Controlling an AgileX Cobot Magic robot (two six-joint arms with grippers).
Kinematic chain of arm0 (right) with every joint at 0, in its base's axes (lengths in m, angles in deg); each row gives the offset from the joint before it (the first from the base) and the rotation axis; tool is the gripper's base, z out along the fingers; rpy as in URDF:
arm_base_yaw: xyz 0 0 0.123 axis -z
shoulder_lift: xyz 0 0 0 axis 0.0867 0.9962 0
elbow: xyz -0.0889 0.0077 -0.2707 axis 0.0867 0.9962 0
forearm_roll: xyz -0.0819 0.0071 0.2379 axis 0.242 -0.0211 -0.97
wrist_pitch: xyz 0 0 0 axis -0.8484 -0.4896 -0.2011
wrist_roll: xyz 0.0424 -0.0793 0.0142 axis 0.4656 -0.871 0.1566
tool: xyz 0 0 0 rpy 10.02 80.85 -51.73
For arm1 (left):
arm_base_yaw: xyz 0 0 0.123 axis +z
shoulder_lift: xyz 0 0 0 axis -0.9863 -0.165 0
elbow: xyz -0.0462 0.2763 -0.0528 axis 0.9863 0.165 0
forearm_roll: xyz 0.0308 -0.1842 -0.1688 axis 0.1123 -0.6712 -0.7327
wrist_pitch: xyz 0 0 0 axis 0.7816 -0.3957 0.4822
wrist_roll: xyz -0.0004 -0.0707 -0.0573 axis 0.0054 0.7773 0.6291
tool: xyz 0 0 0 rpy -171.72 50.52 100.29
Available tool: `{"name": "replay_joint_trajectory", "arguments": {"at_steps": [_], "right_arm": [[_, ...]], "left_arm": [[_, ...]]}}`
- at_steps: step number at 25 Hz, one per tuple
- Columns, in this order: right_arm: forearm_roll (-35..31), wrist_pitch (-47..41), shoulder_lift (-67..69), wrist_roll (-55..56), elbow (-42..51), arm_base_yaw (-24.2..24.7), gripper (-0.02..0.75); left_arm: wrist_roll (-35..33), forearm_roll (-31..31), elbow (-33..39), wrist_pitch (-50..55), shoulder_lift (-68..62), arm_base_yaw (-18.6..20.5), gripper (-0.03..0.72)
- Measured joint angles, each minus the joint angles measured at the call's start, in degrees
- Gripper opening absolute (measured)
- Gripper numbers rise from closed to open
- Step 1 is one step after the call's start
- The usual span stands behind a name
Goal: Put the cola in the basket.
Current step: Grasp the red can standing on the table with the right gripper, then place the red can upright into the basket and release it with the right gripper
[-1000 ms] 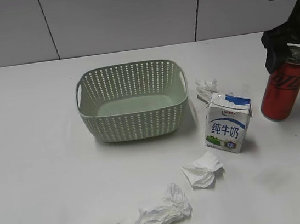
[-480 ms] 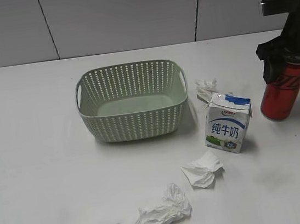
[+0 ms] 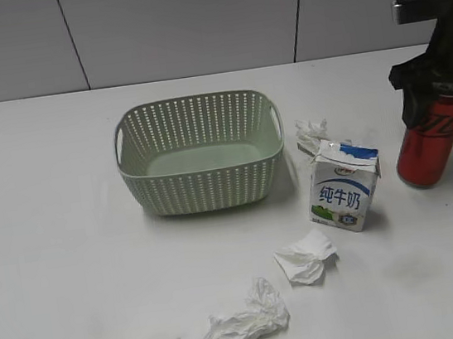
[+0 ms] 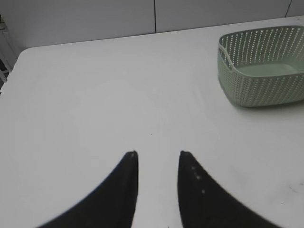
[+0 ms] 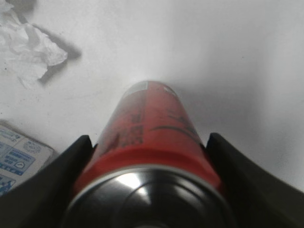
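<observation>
The cola (image 3: 425,152) is a slim red can standing on the white table at the far right. My right gripper (image 3: 437,87) has come down over its top, with a black finger against each side of the can. In the right wrist view the cola (image 5: 152,123) fills the space inside my right gripper (image 5: 147,137), its silver top close to the camera. The pale green basket (image 3: 203,185) stands empty in the middle of the table, well left of the can. My left gripper (image 4: 158,154) is open and empty over bare table, with the basket (image 4: 261,90) far to its right.
A white-and-blue milk carton (image 3: 343,187) stands between basket and can; it also shows in the right wrist view (image 5: 19,156). Crumpled tissues lie behind the carton (image 3: 312,133), in front of it (image 3: 305,258) and nearer the front edge (image 3: 245,324).
My right gripper has come down over the top of the can, and its fingers now cover the rim. The can has shifted slightly. The left arm has not moved.
</observation>
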Motion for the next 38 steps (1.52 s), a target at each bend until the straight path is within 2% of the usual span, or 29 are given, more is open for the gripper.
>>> {"name": "replay_joint_trajectory", "arguments": {"at_steps": [7, 11, 19, 23, 29, 33, 38], "right_arm": [[0.12, -5.18, -0.68, -0.04, -10.04, -0.33, 0.521], [0.64, -8.88, -1.04, -0.13, -18.01, -2.93, 0.520], [0.70, -9.76, -1.04, -0.13, -27.85, -15.72, 0.520], [0.59, -6.03, -0.84, -0.20, -28.74, -22.74, 0.520], [2.82, -4.16, 4.14, -0.68, -28.90, -30.54, 0.520], [2.82, -3.74, 9.26, -1.26, -28.90, -32.69, 0.520], [3.33, -2.69, 14.84, -1.37, -28.90, -32.84, 0.520]], "left_arm": [[0.00, 0.00, 0.00, 0.00, 0.00, 0.00, 0.231], [0.00, 0.00, 0.00, 0.00, 0.00, 0.00, 0.230], [0.00, 0.00, 0.00, 0.00, 0.00, 0.00, 0.230], [0.00, 0.00, 0.00, 0.00, 0.00, 0.00, 0.230], [0.00, 0.00, 0.00, 0.00, 0.00, 0.00, 0.230], [0.00, 0.00, 0.00, 0.00, 0.00, 0.00, 0.230], [0.00, 0.00, 0.00, 0.00, 0.00, 0.00, 0.230]]}}
